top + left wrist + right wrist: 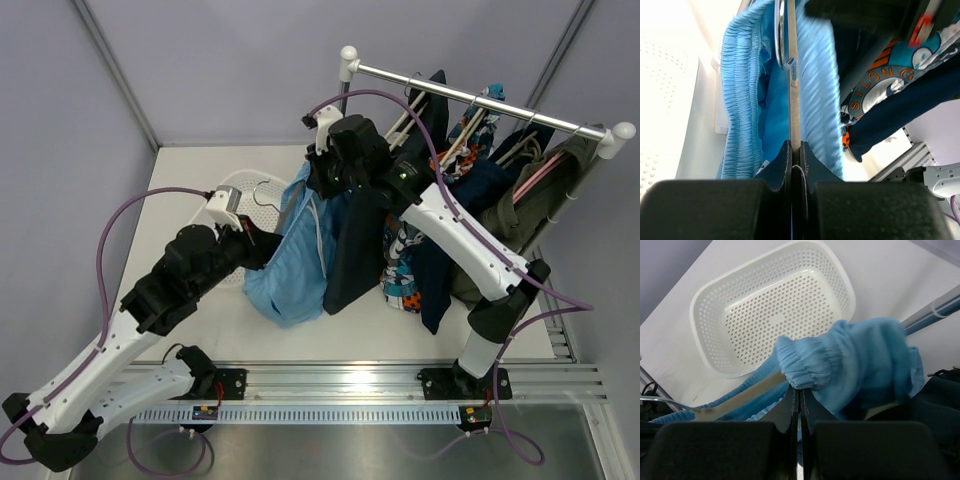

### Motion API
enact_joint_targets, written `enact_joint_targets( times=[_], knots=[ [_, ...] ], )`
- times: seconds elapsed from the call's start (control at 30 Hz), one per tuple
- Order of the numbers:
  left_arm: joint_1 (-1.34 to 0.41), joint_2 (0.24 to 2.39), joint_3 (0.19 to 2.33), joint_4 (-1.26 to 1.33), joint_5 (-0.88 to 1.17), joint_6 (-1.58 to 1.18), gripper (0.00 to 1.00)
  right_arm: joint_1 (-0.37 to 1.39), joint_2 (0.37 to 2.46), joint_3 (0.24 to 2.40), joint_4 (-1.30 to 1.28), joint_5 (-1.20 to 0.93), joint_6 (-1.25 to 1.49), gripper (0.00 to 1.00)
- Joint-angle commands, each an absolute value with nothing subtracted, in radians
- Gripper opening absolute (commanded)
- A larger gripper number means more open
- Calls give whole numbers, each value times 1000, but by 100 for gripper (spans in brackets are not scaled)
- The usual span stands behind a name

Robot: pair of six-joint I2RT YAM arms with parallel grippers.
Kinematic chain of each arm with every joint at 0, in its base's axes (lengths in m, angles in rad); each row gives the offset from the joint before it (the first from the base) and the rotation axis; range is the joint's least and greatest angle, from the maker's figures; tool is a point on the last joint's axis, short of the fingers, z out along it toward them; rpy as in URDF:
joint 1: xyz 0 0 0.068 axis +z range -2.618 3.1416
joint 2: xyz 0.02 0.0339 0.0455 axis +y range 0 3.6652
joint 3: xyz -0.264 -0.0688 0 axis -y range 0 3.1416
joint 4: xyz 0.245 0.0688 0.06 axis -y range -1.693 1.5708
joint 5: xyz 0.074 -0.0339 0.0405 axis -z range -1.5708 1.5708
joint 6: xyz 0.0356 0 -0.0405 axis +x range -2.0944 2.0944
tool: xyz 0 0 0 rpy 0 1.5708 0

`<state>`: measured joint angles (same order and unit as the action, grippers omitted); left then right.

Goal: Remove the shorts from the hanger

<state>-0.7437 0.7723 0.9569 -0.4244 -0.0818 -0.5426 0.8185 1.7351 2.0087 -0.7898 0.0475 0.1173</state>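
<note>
The light blue shorts (290, 265) hang bunched from a pale hanger over the table's middle. My left gripper (258, 240) is shut on the hanger's bar (794, 100), with the gathered blue waistband (742, 100) on both sides of the jaws (795, 148). My right gripper (328, 175) is above the shorts, shut on a fold of the blue waistband (810, 362) at its fingertips (799, 390). The hanger bar (735, 400) runs below and to the left there. The dark navy shorts (355, 250) hang just right of the blue pair.
A white perforated basket (245, 190) sits on the table behind the shorts, also in the right wrist view (775, 305). A clothes rail (480, 100) with several garments, one patterned (405, 270), stands at the back right. Grey walls enclose the table.
</note>
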Motion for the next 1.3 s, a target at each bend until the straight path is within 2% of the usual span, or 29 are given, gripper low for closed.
enact_joint_targets(
  times=[0.0, 0.4, 0.77, 0.93, 1.27],
  knots=[
    [-750, 697, 940, -380, -6, -517, 0, 706, 1743, 2100, -674, 169, 41, 0],
    [-750, 561, 884, -463, 60, -431, 0, 624, 1778, 2097, -637, 204, 6, 0],
    [-750, 574, 881, -503, 238, -344, 0, 595, 1809, 2123, -543, 294, -52, 0],
    [-750, 578, 859, -561, 252, -325, 0, 558, 1835, 2226, -543, 322, -67, 0],
    [-750, 529, 862, -568, 215, -298, 0, 552, 1789, 2077, -520, 318, -94, 0]
  ],
)
